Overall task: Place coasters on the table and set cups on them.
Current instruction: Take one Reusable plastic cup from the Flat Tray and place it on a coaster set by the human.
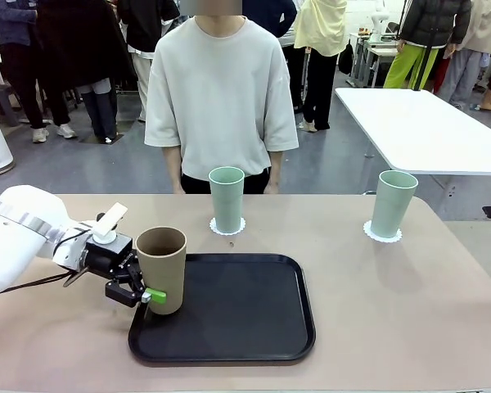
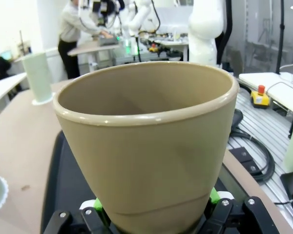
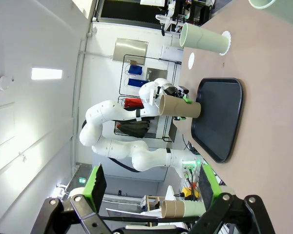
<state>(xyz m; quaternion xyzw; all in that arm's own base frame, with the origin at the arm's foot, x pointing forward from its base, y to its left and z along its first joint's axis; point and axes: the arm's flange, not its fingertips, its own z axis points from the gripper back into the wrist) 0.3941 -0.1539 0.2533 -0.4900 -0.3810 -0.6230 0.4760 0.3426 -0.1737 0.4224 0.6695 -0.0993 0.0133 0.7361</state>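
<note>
The tan-brown cup point(image 1: 161, 264) stands upright at the left edge of the black tray point(image 1: 245, 327), and my left gripper point(image 1: 150, 295) is shut on its lower part from the left. In the left wrist view this cup point(image 2: 146, 141) is close up, with a green pad point(image 2: 214, 196) pressed against each side of its base. Whether it is lifted off the tray I cannot tell. Two mint green cups point(image 1: 227, 198) point(image 1: 393, 202) each stand on a white coaster point(image 1: 227, 228) point(image 1: 382, 235) on the beige table point(image 1: 409, 311). My right gripper point(image 3: 151, 190) is open and holds nothing, far from the cups.
A person point(image 1: 221, 90) stands at the far side, behind the middle mint cup. In the right wrist view a bare white coaster point(image 3: 191, 60) lies on the table beyond the tray point(image 3: 219, 117). A white table point(image 1: 425, 131) stands at the back right.
</note>
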